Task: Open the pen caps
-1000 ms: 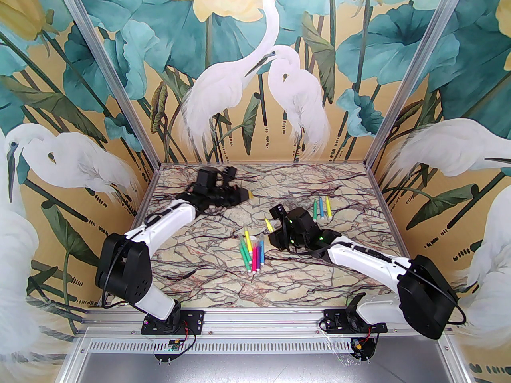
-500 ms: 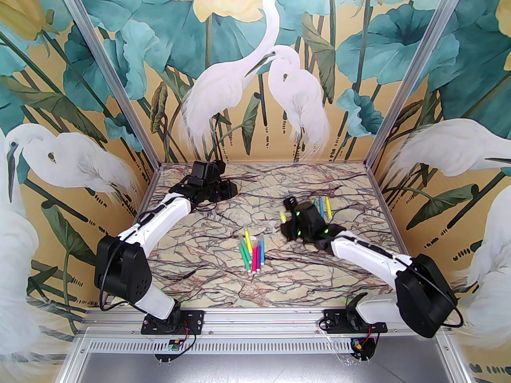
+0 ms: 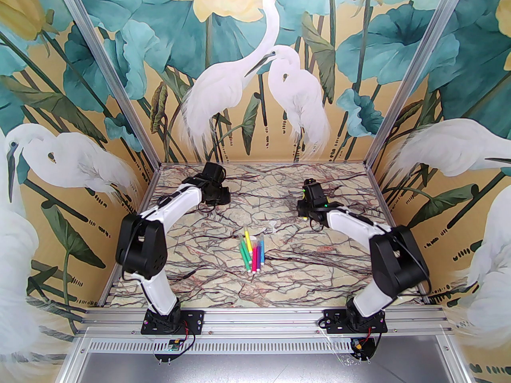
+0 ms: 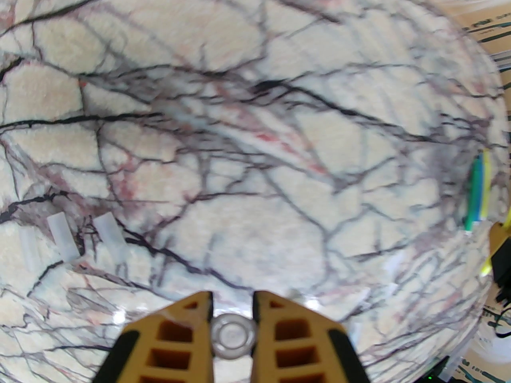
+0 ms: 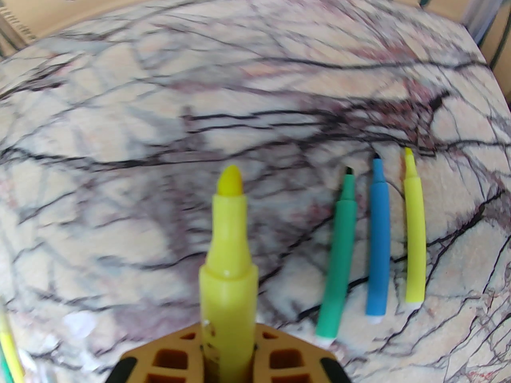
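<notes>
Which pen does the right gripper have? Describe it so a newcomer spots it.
On the marble table, three uncapped pens lie side by side: green pen, blue pen, loose yellow pen. Left of that row in the right wrist view, the right gripper is shut on the held yellow pen. It alone is off the surface, clamped between orange fingers, tip bare.

I work in a lab test cell: a marble-print bench boxed by heron-printed panels on aluminium posts, my arms bolted to its near rail.
</notes>
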`<state>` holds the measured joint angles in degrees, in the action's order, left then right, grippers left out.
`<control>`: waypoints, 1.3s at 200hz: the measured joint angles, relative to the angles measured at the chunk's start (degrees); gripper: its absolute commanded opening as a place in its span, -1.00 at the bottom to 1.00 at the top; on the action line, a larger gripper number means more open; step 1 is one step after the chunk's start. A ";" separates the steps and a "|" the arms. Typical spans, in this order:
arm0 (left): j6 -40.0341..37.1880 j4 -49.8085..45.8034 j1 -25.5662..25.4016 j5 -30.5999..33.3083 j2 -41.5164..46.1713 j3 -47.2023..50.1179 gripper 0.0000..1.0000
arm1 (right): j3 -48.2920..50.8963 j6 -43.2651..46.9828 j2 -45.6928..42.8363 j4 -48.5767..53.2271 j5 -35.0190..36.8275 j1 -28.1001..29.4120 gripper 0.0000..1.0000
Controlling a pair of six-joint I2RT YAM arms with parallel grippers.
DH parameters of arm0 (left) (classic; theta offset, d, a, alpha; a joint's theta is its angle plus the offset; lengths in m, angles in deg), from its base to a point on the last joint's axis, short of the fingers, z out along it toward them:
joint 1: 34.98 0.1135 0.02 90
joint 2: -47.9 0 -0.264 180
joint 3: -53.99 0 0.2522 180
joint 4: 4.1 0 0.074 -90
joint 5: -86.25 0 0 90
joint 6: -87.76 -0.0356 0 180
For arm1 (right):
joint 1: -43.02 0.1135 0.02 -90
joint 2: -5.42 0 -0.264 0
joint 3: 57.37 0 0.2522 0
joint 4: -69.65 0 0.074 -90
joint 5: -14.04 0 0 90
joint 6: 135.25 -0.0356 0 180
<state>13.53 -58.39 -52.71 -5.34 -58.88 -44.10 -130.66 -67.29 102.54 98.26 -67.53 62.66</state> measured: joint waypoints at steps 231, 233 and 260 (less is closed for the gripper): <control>-1.92 -1.09 2.43 -1.31 -13.62 -3.21 -0.27 | -9.99 -3.82 15.76 4.68 3.78 -2.14 -0.61; -1.92 -1.09 2.43 -1.31 -13.62 -3.21 -0.27 | -9.99 -3.82 15.78 4.68 3.78 -2.14 -0.61; -1.92 -1.07 2.54 -1.70 -13.62 -3.19 -0.24 | -10.05 -3.87 15.82 4.74 3.85 -2.14 -0.53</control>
<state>11.61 -59.46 -50.18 -7.04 -72.50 -47.29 -140.72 -71.16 118.37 103.00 -63.68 60.52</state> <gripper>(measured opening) 0.370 0.226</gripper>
